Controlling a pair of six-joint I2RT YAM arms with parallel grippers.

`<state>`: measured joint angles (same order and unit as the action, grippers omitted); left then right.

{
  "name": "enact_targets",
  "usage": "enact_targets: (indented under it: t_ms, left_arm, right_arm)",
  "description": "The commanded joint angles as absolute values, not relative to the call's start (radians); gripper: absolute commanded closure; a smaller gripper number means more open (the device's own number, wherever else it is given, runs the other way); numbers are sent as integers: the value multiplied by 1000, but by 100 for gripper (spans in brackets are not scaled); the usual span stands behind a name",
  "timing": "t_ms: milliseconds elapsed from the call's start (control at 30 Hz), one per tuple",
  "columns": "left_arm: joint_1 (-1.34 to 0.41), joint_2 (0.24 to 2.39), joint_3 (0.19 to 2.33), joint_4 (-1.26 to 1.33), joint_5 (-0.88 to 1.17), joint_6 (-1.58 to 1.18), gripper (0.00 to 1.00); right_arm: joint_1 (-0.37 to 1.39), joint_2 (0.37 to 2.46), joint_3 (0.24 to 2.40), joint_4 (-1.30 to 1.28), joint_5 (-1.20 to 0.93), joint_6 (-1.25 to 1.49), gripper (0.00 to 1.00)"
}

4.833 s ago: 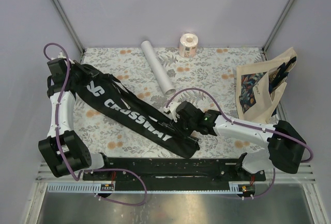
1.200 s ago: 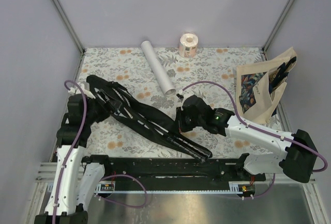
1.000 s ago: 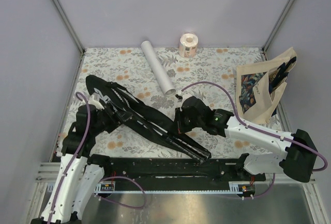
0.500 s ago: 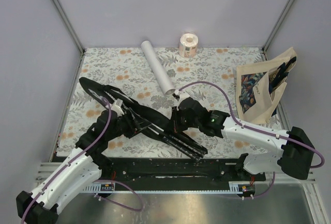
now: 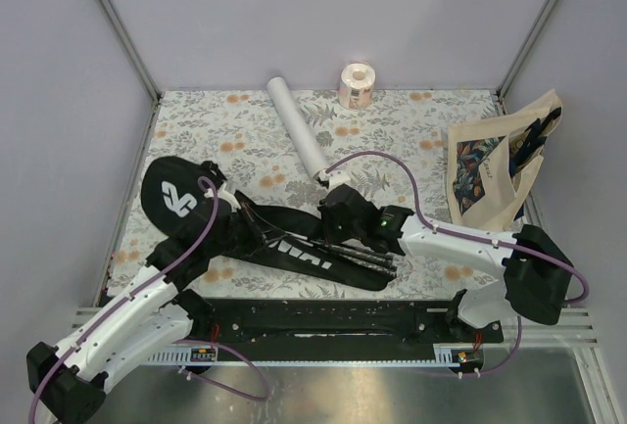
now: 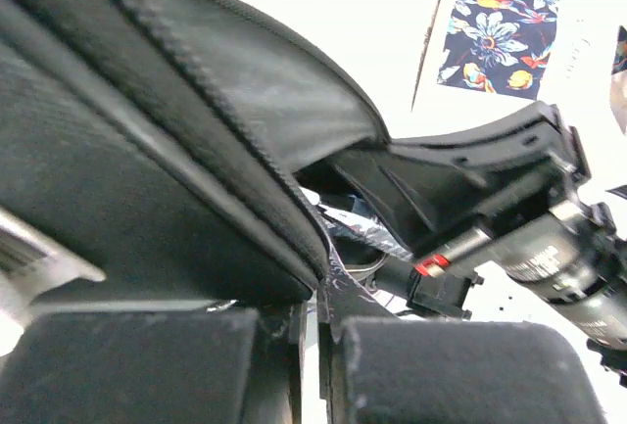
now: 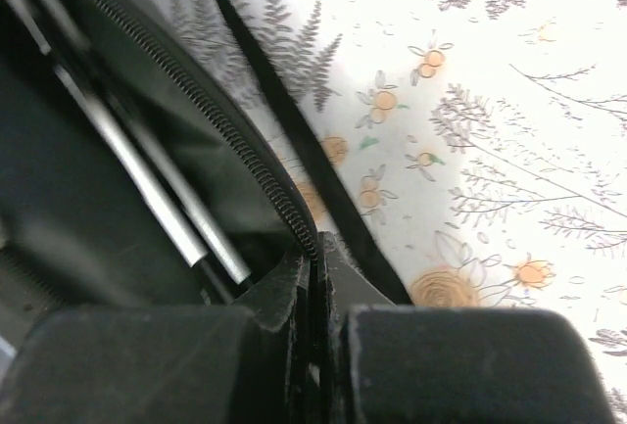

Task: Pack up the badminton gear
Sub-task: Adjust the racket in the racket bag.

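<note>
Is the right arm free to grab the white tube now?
Probably not yet: the right gripper is shut on the zipper edge of the racket bag. The white tube lies just beyond it, unobstructed, once it lets go.

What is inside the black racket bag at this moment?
Two silver racket shafts show through the open zipper of the racket bag. The black fabric covers the rest, so the racket heads and anything else inside cannot be seen.
</note>
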<state>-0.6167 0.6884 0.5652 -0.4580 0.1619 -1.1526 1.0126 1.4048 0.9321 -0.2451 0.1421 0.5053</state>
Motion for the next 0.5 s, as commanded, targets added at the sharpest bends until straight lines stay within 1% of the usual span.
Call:
enact_targets:
  t_ms: [0,100,233,367,467]
  left_arm:
    - [-623,635,511,-322,250,-1259,100]
    - [-623,614,502,-370,219,-1226,100]
    - [-623,610,526,-357,210,-1187,100]
    - [-623,696,542,-371,204,-1060,100]
    - [-623,803,506,-240,265,-1002,100]
  right_arm:
    - [1017,1453,951,-213,253,445,100]
    - [1019,1454,943,-199,262,431,100]
    - [1019,1457,962,-201,255,422,100]
    - [1019,1454,1002,-218,268,425,100]
    - [1019,1454,1072,-262,276,459,100]
